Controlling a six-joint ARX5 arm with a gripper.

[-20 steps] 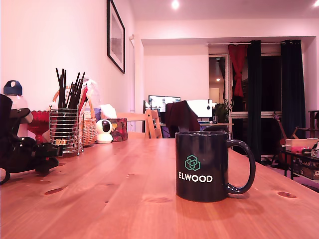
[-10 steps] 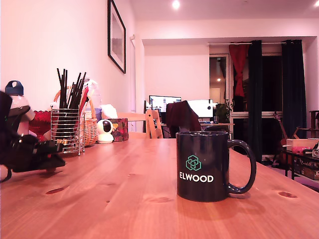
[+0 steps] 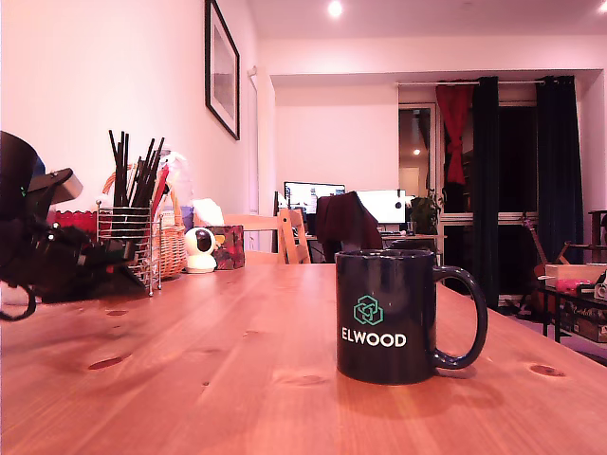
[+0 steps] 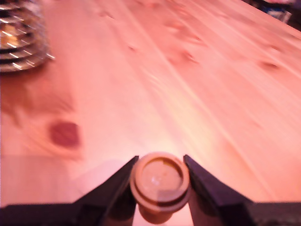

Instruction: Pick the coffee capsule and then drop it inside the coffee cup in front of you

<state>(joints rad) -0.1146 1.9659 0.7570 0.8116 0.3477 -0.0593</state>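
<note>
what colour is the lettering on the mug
White "ELWOOD" lettering on the glossy dark navy-black coffee cup, under a teal hexagonal logo. It shows best in the exterior view.

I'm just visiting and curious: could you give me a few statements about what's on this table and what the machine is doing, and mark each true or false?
1. The end effector grips the small tan-brown tapered coffee capsule. True.
2. The glossy dark ceramic mug with white ELWOOD lettering lies on its side. False: it stands upright on the wooden table.
3. The mug's handle points to the exterior view's right. True.
4. The capsule is already inside the mug. False: it sits between the end effector's fingers.
5. The wire basket of black sticks stands beside the mug. False: it stands well apart, at the exterior view's left.
</note>
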